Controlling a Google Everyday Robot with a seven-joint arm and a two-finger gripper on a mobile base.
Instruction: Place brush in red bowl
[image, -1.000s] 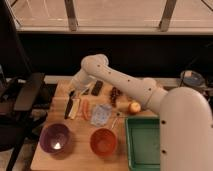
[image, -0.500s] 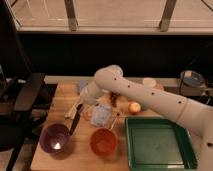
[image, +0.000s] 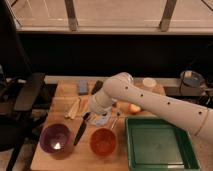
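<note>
Now gripper (image: 92, 114) closed near brush (image: 80, 132) upper end (brush beside red bowl (image: 103, 142)).

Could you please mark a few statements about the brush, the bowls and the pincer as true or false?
1. The brush lies in the red bowl. False: it is outside, slanting between that and the purple bowl.
2. The red bowl stands left of the green tray. True.
3. The pincer hangs over the green tray. False: it is behind the bowls, shut on the brush's upper end.
4. The purple bowl is left of the red bowl. True.
</note>
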